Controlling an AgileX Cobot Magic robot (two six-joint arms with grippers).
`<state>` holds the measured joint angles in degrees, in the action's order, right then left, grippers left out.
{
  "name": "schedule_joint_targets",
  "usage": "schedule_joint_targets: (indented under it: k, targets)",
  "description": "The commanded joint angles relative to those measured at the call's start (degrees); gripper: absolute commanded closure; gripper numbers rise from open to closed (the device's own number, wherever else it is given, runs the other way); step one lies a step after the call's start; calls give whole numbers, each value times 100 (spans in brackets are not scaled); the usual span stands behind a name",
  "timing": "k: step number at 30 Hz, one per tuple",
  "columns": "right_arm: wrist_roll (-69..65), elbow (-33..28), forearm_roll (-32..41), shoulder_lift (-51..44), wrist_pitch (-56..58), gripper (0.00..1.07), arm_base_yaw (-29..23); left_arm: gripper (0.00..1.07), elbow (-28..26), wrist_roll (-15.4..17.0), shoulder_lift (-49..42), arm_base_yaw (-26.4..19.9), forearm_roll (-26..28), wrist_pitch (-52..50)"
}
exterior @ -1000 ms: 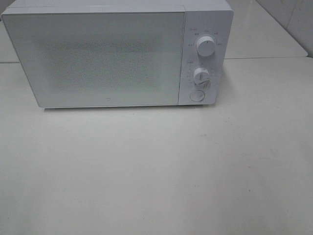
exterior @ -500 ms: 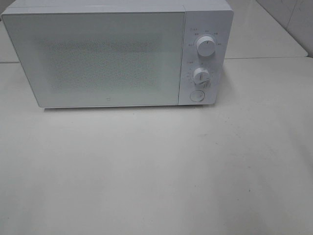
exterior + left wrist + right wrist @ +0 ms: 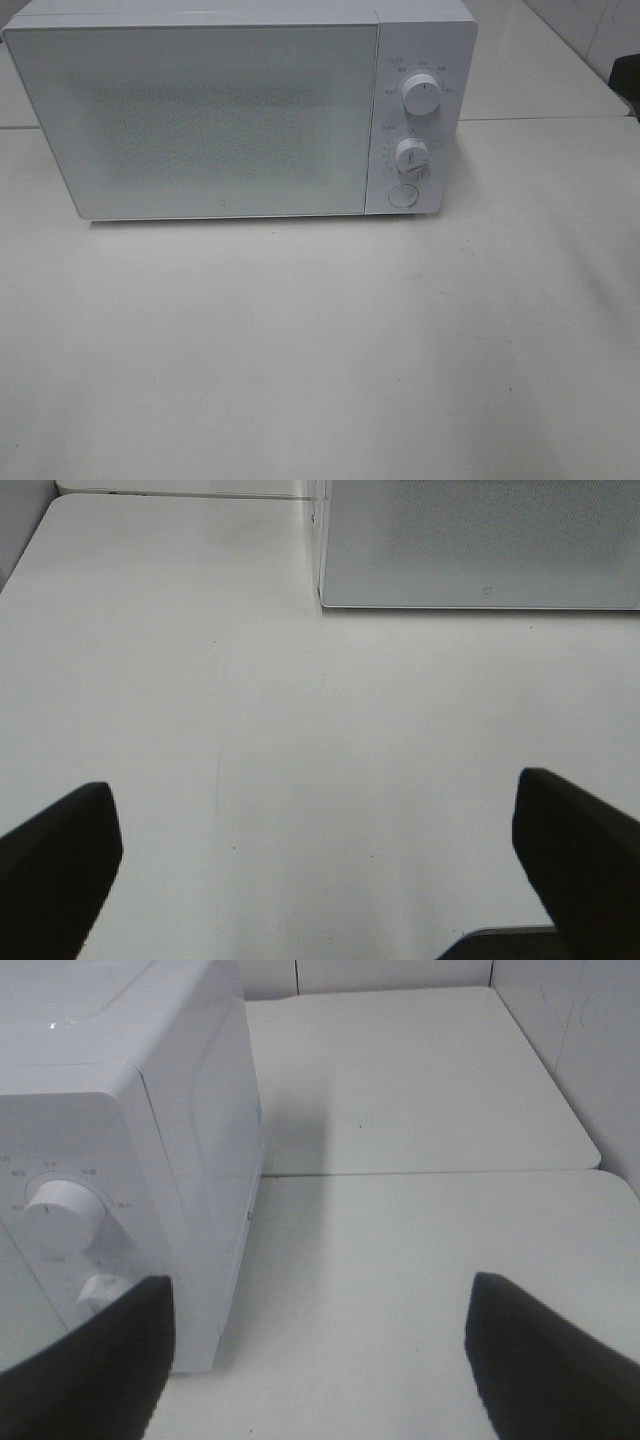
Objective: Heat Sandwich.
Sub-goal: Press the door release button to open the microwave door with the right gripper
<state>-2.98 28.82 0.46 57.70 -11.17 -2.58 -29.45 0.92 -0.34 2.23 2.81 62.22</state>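
White microwave [image 3: 200,120] at the back of the tabletop [image 3: 300,350], door shut, speckled front hiding any contents. Sandwich whereabouts: can't tell. Tiny print round the two dials [image 3: 421,96], too small to read. Left jaws spread wide, holding nothing; right jaws wide apart too, empty.
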Motion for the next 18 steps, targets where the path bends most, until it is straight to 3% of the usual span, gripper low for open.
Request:
schedule_joint_targets:
  k: [1,8,18]
  targets:
    - [17,-172,-11,223,-773,31,23,7,-6,23,-74,-6,46,-74]
    - [476,-751,561,974,-2441,31,-46,7,-6,23,-74,-6,46,-74]
    - [1478,-1071,2005,1868,-3472,31,-1255,7,-6,23,-74,-6,46,-74]
